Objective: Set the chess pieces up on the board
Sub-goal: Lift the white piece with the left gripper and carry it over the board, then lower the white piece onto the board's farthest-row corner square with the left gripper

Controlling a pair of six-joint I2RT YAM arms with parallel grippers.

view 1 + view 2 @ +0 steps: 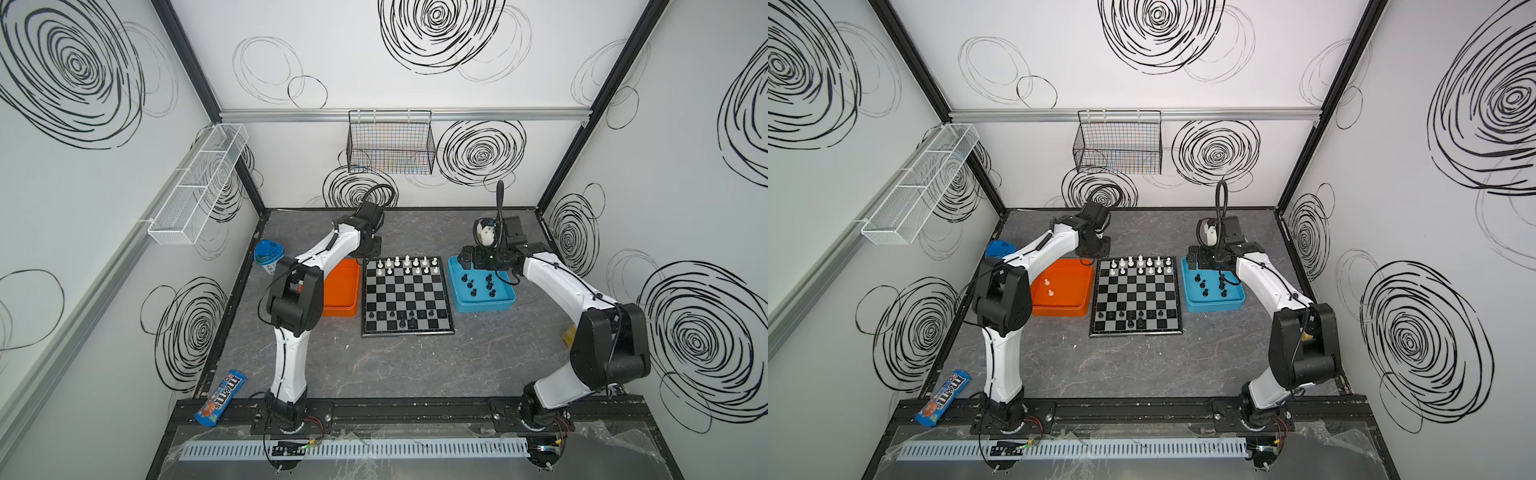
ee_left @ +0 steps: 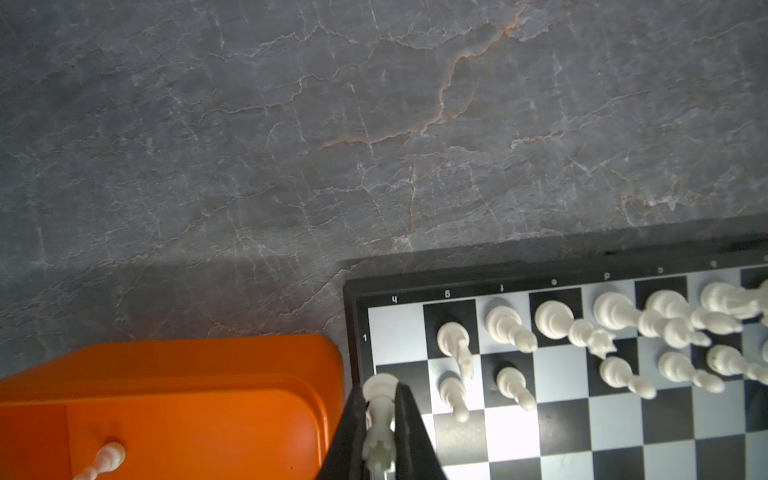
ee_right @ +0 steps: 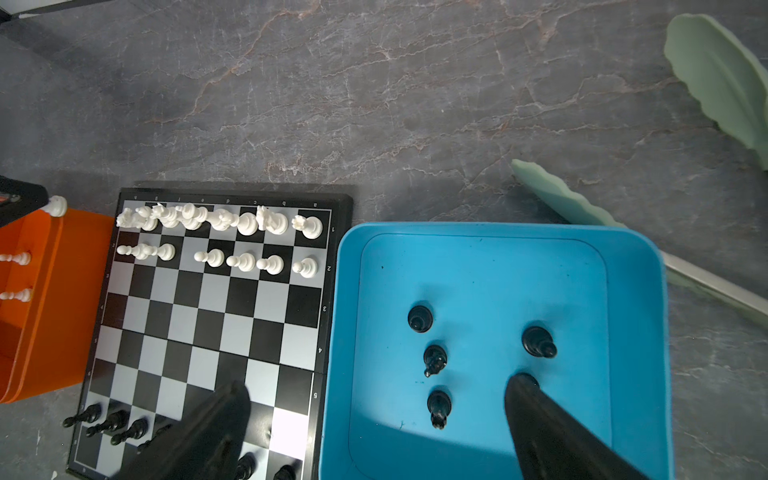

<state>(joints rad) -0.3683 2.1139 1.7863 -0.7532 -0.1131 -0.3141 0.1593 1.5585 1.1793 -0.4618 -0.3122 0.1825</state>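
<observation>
Grips a white rook [image 2: 376,415] in the closed left hand [image 2: 379,390], fingers [image 2: 409,432] pressed on either side of its stem. Holds it at the corner of the board [image 2: 561,365] nearest the orange tray [image 2: 208,374], round base at the board's edge, just beside the bare corner square of the white back row. Cannot tell whether base and board touch.

Spreads the right hand [image 3: 379,382] wide open, gripping nothing. Hangs it above the far part of the blue tray [image 3: 478,270], going by both top views. In the right wrist view, one finger in front of the board's end with the black pieces [image 1: 411,314], the other in front of the tray floor, half hiding one chessman there.

In both top views, board flat on the grey marbled desk [image 1: 374,365], between the two trays: orange on the left, blue on the right, each just beside the frame.

On the board: white pieces [image 1: 406,262] along the far edge, back row full but for that one corner, second row with gaps. Black ones in a loose line along the near edge. Middle squares bare.

In the orange tray: two white pawns [image 1: 1046,282], a little apart. In the blue tray: six more black chessmen, in two short rows of three.
</observation>
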